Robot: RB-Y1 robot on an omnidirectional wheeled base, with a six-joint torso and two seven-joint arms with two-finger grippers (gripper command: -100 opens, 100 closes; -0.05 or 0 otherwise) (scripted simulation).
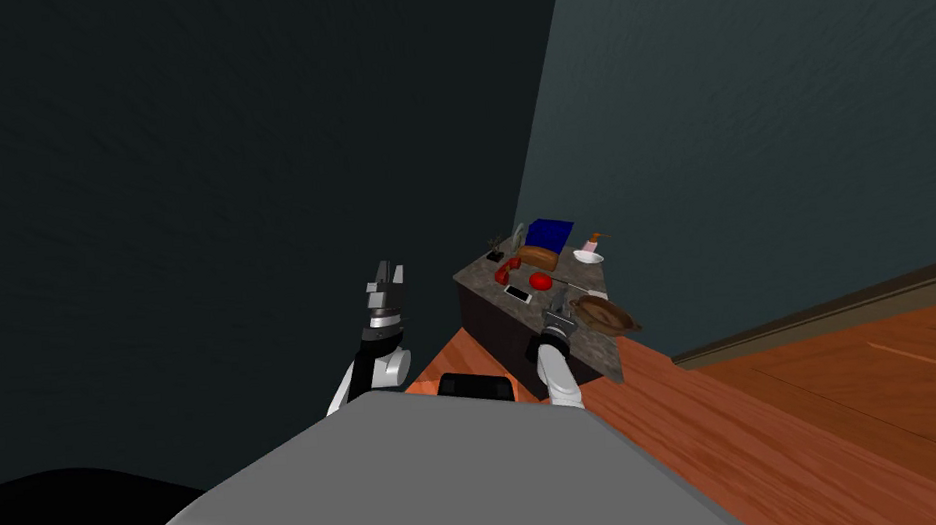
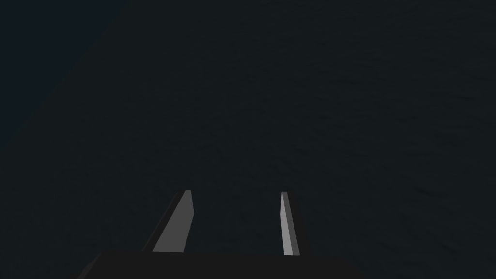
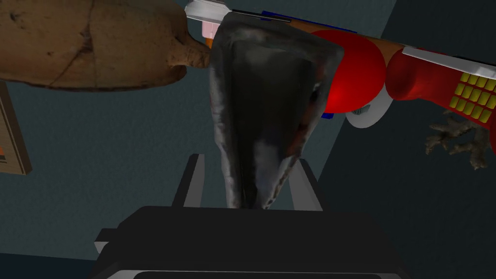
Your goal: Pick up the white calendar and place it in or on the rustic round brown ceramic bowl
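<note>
In the right wrist view a dark grey, wedge-shaped calendar (image 3: 264, 97) sits between my right gripper's (image 3: 248, 157) fingers, with its narrow end down by the gripper body. The fingers stand at its sides, not yet shut on it. The brown bowl (image 3: 92, 43), with cracked-looking walls, is close beside the calendar's wide end. In the head view the right gripper (image 1: 561, 305) hovers over the small table, just left of the brown bowl (image 1: 607, 314). My left gripper (image 1: 386, 271) is raised off to the left of the table, its fingers open (image 2: 236, 192) and empty.
The mottled grey table (image 1: 593, 348) stands in a corner against blue-grey walls. It also carries a red phone (image 3: 436, 80), a red ball (image 3: 356, 72), a white phone (image 1: 516, 294), a blue box (image 1: 549, 233) and a white plate (image 1: 588, 256). Wooden floor (image 1: 815, 427) lies to the right.
</note>
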